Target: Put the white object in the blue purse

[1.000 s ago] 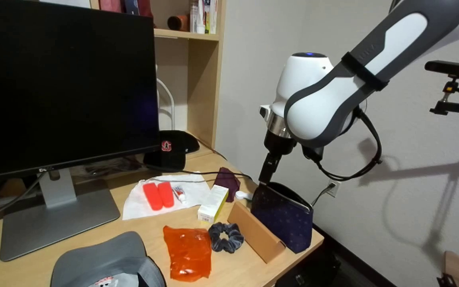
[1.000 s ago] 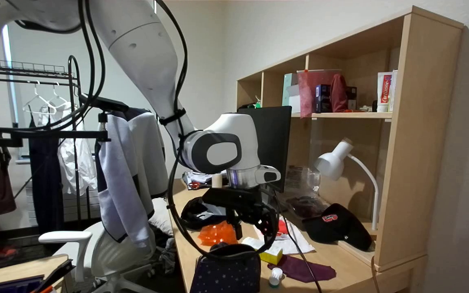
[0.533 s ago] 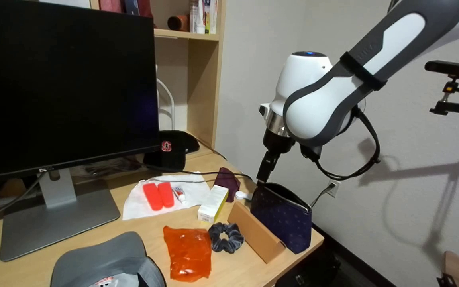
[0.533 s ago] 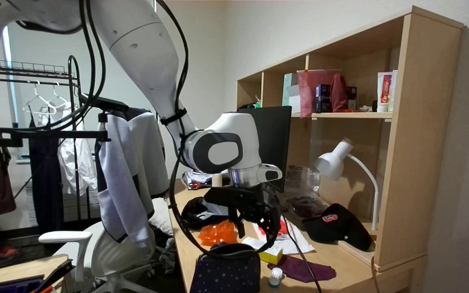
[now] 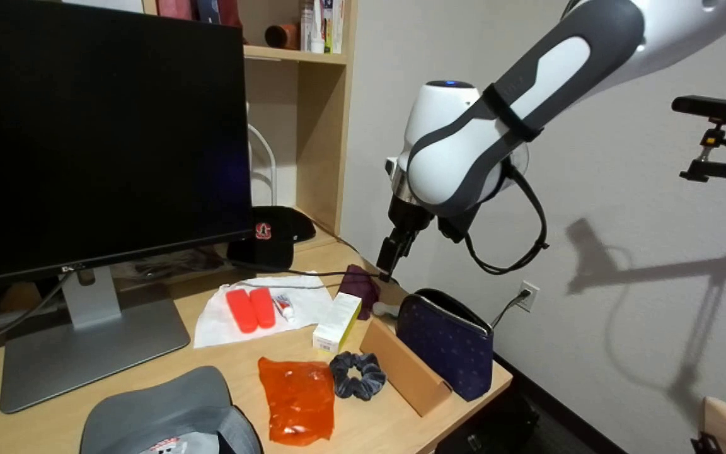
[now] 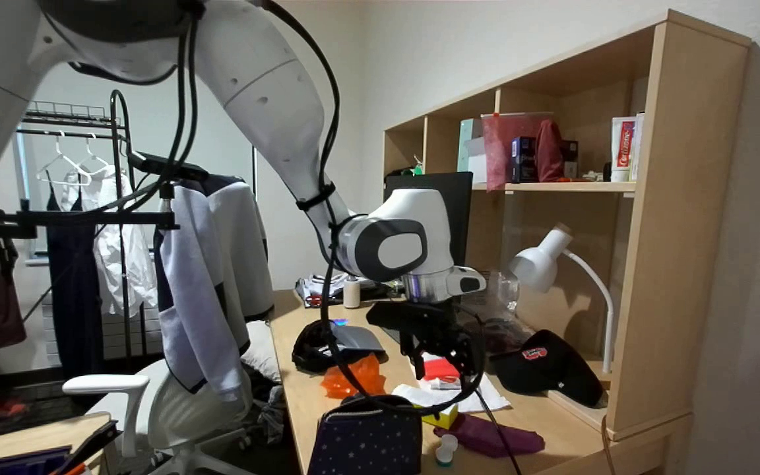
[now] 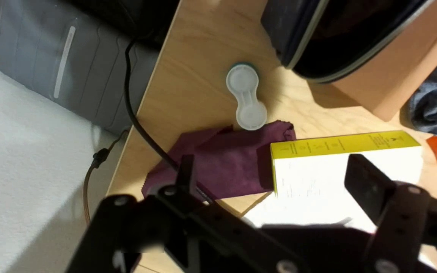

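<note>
The white two-lobed case (image 7: 247, 96) lay on the desk (image 7: 195, 87) beside the maroon cloth (image 7: 233, 163), lower than the claw (image 7: 273, 170) and, in the wrist view, just past its widely parted jaws. Earlier the claw had hung by the rim of the blue purse (image 5: 454, 347); since then it had shifted off toward the cloth, while case and purse kept their places.

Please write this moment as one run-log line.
gripper: open, empty | blue purse: upright, open | white lens case: on desk, outside purse
</note>
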### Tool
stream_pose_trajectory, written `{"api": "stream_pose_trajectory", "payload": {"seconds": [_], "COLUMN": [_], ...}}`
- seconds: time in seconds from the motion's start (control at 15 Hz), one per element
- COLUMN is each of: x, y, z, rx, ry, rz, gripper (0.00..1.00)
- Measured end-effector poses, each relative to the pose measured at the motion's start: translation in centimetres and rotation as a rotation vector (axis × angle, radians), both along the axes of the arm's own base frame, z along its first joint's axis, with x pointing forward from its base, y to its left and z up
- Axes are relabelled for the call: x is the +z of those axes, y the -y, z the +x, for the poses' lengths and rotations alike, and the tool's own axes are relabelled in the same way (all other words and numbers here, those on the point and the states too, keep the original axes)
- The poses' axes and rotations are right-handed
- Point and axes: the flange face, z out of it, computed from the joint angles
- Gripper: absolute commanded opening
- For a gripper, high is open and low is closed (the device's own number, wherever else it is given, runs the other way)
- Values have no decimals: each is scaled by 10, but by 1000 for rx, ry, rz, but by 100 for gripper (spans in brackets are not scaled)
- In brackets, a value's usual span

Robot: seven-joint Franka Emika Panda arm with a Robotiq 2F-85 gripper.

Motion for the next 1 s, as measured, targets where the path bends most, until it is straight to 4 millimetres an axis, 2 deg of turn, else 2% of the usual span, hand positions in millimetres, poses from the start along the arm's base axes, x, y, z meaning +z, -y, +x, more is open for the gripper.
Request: {"api": "stream_pose_trajectory", "payload": {"seconds": [0.27,0.6,1.0], "x": [-27,-70,-119], "y": [16,38,34], "z": [30,55,68], "rx": [-50,-75,-60], "ry": [-45,-75,-126], "rz": [15,14,41], "gripper": [100,100,100]}}
